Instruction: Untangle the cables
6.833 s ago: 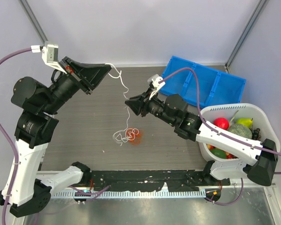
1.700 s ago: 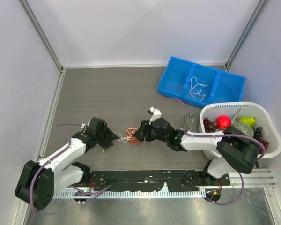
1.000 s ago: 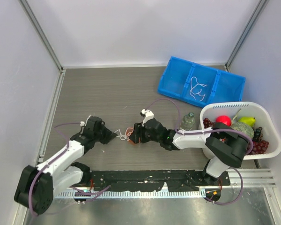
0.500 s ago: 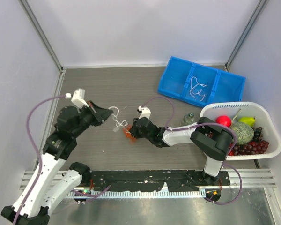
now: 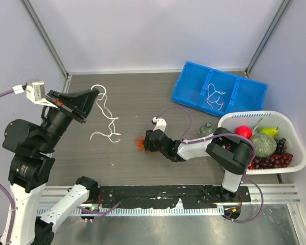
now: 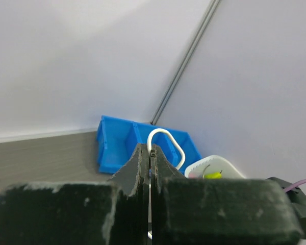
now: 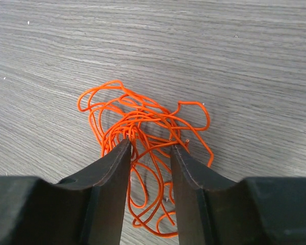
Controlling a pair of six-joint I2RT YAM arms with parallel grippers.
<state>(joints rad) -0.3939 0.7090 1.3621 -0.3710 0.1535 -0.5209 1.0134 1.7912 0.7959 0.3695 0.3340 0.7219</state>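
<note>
A white cable (image 5: 106, 118) hangs from my left gripper (image 5: 94, 94), which is raised high over the table's left side. In the left wrist view the gripper (image 6: 150, 149) is shut on this cable, and a white loop (image 6: 168, 141) sticks out above the tips. The cable's lower end curls near the table (image 5: 105, 136). An orange cable clump (image 5: 139, 143) lies on the table mid-front. My right gripper (image 5: 144, 142) is low at it. In the right wrist view the gripper (image 7: 149, 146) is open, its fingers astride the orange clump (image 7: 143, 120).
A blue three-part bin (image 5: 194, 87) at the back right holds another white cable (image 5: 214, 96) in its middle part. A white basket (image 5: 290, 133) of fruit stands at the right. A small bottle (image 5: 206, 127) stands beside the basket.
My left arm has risen up and to the left, drawing the white cable out of and away from the orange clump. My right gripper has come down low at the orange clump.
</note>
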